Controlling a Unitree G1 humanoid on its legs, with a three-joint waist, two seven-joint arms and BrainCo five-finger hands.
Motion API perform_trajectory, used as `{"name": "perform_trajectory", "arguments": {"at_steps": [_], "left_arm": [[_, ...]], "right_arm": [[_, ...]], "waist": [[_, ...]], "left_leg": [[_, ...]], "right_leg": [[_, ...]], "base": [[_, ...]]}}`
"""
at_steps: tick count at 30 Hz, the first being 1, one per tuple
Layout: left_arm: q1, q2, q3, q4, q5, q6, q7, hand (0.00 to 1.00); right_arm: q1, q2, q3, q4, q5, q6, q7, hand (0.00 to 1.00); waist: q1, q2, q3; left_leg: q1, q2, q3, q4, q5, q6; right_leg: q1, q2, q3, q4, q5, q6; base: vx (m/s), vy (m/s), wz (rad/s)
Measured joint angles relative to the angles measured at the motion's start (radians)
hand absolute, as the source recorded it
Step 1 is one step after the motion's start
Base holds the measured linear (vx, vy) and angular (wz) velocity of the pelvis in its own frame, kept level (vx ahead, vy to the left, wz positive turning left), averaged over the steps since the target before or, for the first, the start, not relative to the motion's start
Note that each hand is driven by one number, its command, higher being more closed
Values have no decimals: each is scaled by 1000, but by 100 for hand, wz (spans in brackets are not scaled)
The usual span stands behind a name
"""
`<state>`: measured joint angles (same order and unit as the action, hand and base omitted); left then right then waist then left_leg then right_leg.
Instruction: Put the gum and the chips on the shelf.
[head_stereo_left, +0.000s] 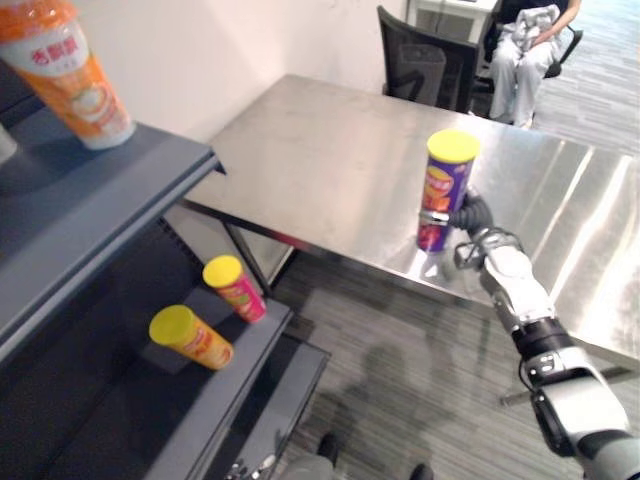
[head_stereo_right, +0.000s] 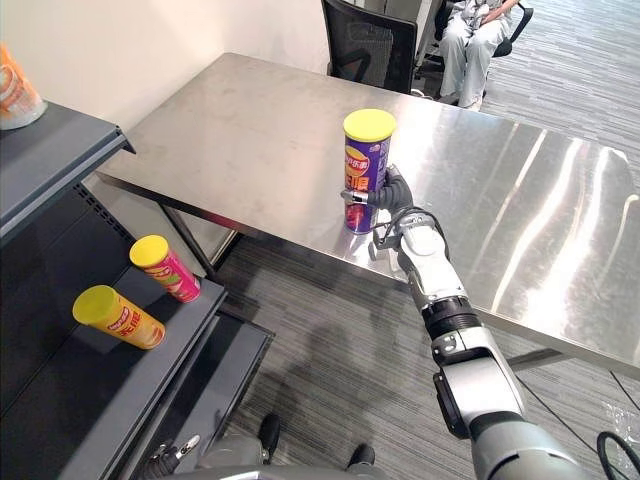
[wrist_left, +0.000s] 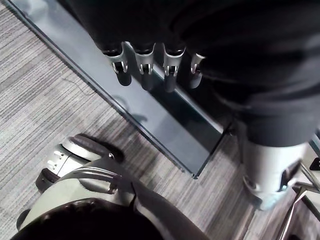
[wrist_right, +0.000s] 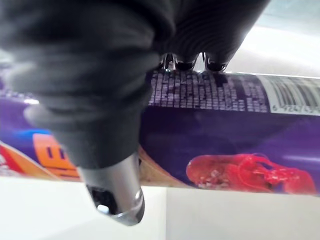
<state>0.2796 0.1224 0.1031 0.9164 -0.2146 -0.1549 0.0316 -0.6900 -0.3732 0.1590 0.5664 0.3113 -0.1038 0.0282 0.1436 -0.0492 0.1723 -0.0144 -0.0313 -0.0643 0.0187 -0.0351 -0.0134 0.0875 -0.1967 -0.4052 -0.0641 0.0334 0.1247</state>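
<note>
A purple chips can (head_stereo_left: 446, 186) with a yellow lid stands upright near the front edge of the steel table (head_stereo_left: 330, 160). My right hand (head_stereo_right: 397, 196) is shut on its lower half. In the right wrist view the thumb (wrist_right: 113, 196) lies across the can's (wrist_right: 225, 130) near side, with the fingers behind it. My left hand (wrist_left: 145, 62) hangs low with relaxed fingers over the dark base of the shelf (wrist_left: 165, 125) and holds nothing. I see no gum.
On the left, the dark shelf unit's lower board (head_stereo_left: 215, 395) holds two standing cans, one orange (head_stereo_left: 192, 338) and one pink (head_stereo_left: 236, 288). An orange-and-white tub (head_stereo_left: 75, 70) stands on the upper board (head_stereo_left: 90, 200). Behind the table are a black chair (head_stereo_left: 425, 60) and a seated person (head_stereo_left: 530, 45).
</note>
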Motion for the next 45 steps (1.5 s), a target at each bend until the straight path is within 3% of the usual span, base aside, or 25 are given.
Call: {"name": "perform_trajectory", "arguments": {"at_steps": [4, 11, 14, 18, 26, 32, 45], "left_arm": [[0, 0, 0, -2, 0, -2, 4, 0], [0, 0, 0, -5, 1, -10, 5, 0], [1, 1, 0, -5, 0, -10, 6, 0], [2, 1, 1, -5, 0, -10, 8, 0], [10, 11, 2, 3, 0, -10, 16, 0], [19, 11, 3, 15, 0, -12, 33, 0], [28, 10, 1, 40, 0, -19, 42, 0]], "right_arm": [[0, 3, 0, -20, 0, 0, -34, 100], [68, 4, -42, -224, 5, -11, -65, 100], [118, 4, -54, -326, 24, -11, -60, 100], [211, 3, -93, -453, 63, -9, -23, 100], [425, 1, -155, -615, 164, -6, 70, 100], [554, 0, -194, -718, 172, -8, 123, 100], [687, 0, -282, -798, 180, -40, 135, 100]], "waist": [[0, 0, 0], [-5, -1, 0], [-26, -2, -2], [-35, -4, -4], [-82, -18, -47], [-113, -18, -78], [-143, -11, -119]], "left_leg": [[0, 8, 22, -2, -1, -1], [4, 15, 51, -3, -3, -4], [7, 16, 55, -4, -3, -4], [21, 21, 76, -13, -4, -4], [17, 30, 109, -16, -9, -7], [19, 40, 128, -15, -14, -12], [28, 52, 167, -15, -23, -17]], "right_leg": [[-15, 2, 23, 8, 0, 0], [-31, 6, 57, 16, 0, 0], [-31, 6, 61, 19, 0, 0], [-35, 9, 83, 21, 0, 0], [-62, 16, 120, 26, 1, 0], [-70, 22, 140, 29, 1, 0], [-83, 29, 181, 33, 1, 0]], "base": [[6, 17, -13], [1, 13, -14], [-11, 10, -6], [-8, 8, -15], [4, 1, -13], [-12, -4, -10], [-3, 0, -9]]}}
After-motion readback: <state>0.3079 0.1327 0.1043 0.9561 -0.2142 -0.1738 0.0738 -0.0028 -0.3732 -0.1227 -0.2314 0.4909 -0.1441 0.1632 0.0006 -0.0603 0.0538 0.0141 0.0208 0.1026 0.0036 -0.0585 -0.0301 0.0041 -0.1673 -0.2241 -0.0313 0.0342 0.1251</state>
